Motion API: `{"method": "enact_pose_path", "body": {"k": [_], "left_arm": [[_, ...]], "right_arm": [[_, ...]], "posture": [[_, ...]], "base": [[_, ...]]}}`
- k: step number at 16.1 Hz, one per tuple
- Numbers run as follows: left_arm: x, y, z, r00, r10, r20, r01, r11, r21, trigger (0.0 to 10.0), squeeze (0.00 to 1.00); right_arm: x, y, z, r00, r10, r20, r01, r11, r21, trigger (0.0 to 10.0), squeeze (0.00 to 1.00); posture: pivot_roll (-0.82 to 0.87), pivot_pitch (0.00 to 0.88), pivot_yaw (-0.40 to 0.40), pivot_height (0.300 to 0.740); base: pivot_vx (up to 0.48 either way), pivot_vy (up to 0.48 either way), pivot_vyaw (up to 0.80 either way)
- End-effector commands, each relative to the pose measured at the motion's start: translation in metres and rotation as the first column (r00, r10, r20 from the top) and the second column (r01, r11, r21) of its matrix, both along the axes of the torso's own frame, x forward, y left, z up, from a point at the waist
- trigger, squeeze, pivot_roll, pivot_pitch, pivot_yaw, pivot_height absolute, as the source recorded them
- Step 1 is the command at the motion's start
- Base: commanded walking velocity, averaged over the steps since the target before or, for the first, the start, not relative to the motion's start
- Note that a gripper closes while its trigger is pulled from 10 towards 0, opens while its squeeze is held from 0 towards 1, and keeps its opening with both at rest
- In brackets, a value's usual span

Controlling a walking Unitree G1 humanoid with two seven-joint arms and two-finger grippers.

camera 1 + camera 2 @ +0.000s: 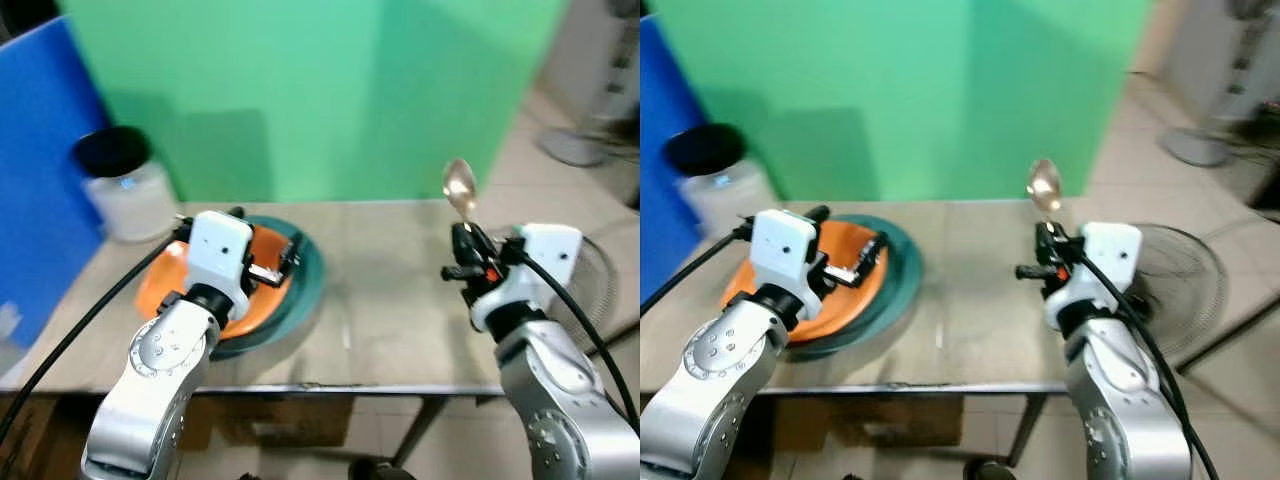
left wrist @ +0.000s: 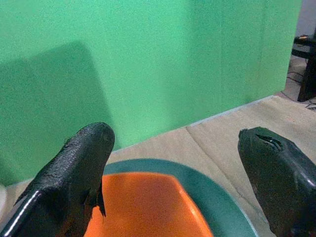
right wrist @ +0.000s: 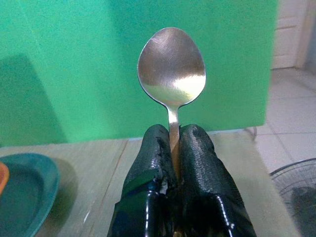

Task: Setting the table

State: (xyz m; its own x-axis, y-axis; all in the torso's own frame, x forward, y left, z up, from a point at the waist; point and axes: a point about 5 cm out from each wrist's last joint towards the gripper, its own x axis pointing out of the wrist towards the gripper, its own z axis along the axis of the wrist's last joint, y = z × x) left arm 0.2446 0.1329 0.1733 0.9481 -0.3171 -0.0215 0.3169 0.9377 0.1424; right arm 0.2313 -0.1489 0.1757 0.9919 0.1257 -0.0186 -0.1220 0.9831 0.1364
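Arms first, nearest our lens: we list the right gripper [image 1: 462,238] raised over the right side of the table [image 1: 390,300], fingers pressed together on the handle of a spoon [image 1: 459,187]. We see the spoon about level, bowl pointing forward, well clear of the tabletop. The left gripper [image 1: 265,262] hovers over the orange bowl [image 1: 165,275], fingers spread wide and holding nothing. That bowl sits on a teal plate [image 1: 305,275] at the table's left. Behind it, by a blue panel [image 1: 40,180], stands a white jar [image 1: 125,190] with a black lid. A fan [image 1: 1185,280] stands on the floor beyond the right edge.

Risks, in our judgement: the grip falls on a thin handle, so the spoon may pivot or slip as it is lowered. Released too near the right edge, it could drop toward the fan. The left gripper, if lowered toward the bowl, could nudge it on the plate.
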Motion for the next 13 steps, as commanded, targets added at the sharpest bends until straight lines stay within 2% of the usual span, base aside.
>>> {"method": "enact_pose_path", "body": {"k": [1,5,6,10,11,13], "left_arm": [[0.003,0.004,0.000,0.999,0.050,-0.007,-0.050,0.999,-0.013,10.0,0.00],[0.005,0.009,-0.001,0.995,0.103,-0.017,-0.104,0.994,-0.019,10.0,0.00],[0.007,0.011,0.001,0.993,0.116,-0.011,-0.116,0.993,-0.027,10.0,0.00],[0.007,0.012,0.002,0.994,0.111,0.000,-0.111,0.994,-0.023,10.0,0.00],[0.007,0.014,0.002,0.993,0.117,0.000,-0.117,0.993,-0.019,10.0,0.00],[0.008,0.017,0.001,0.992,0.124,0.002,-0.123,0.992,-0.021,10.0,0.00]], "right_arm": [[0.000,0.000,0.004,1.000,-0.005,0.005,0.005,1.000,-0.021,10.0,0.00],[0.005,-0.002,0.003,1.000,0.010,-0.018,-0.012,0.998,-0.065,10.0,0.00],[0.008,-0.005,0.006,1.000,0.007,0.009,-0.006,0.993,-0.114,10.0,0.00],[0.010,-0.005,0.007,0.999,0.042,-0.011,-0.042,0.996,-0.084,10.0,0.00],[0.010,-0.004,0.007,0.999,0.048,-0.017,-0.049,0.998,-0.050,10.0,0.00],[0.012,-0.003,0.006,0.998,0.055,-0.011,-0.056,0.997,-0.054,10.0,0.00]], "posture": [[0.11,0.000,0.038,0.740],[0.11,0.000,0.024,0.740],[0.11,0.000,0.017,0.740],[0.12,0.000,0.010,0.740],[0.12,0.000,0.008,0.740],[0.12,0.000,0.010,0.740]], "base": [[0.000,0.000,-0.80],[0.000,0.000,-0.77],[0.000,0.000,-0.78],[0.000,0.000,-0.80],[0.000,0.000,-0.80],[0.000,0.000,-0.80]]}}
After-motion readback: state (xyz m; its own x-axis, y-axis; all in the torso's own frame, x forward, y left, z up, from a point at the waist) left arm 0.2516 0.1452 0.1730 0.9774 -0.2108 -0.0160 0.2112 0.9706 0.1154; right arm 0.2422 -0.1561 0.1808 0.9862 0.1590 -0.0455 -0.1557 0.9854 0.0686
